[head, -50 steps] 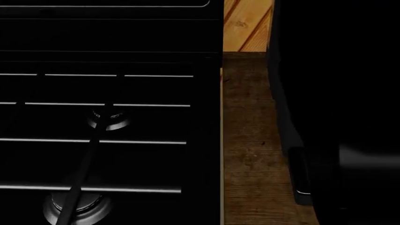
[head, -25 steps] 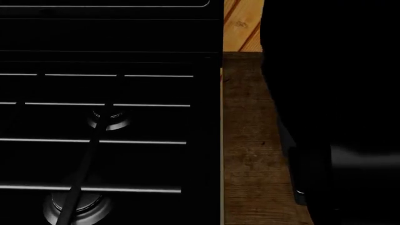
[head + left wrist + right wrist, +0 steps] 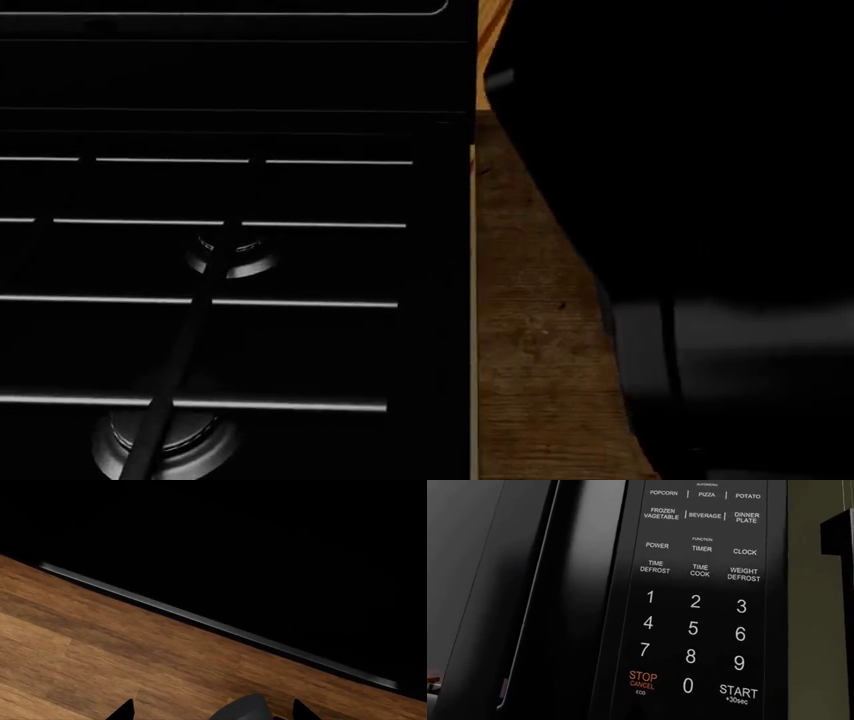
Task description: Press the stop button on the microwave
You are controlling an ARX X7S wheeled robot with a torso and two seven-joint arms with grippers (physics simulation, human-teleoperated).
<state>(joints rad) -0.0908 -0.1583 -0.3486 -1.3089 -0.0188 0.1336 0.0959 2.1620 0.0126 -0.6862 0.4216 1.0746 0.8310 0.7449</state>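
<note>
Comparing head views, I see my right arm (image 3: 694, 240) has spread leftward and upward, now covering more of the wooden counter (image 3: 534, 330) beside the stove (image 3: 227, 250), so I judge the reach is advancing. Farther off, the right wrist view shows the microwave (image 3: 627, 600) keypad, its STOP button (image 3: 642, 681) at the lower corner opposite START. Whether either pincer is open or closed I cannot tell.

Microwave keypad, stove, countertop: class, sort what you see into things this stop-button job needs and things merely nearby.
Needed for the job:
STOP/CANCEL button, orange lettering, keypad's lowest row
microwave control panel
right arm, the dark shape beside the stove

Merely nearby:
START button
stove burners
stove grates
wooden countertop
</note>
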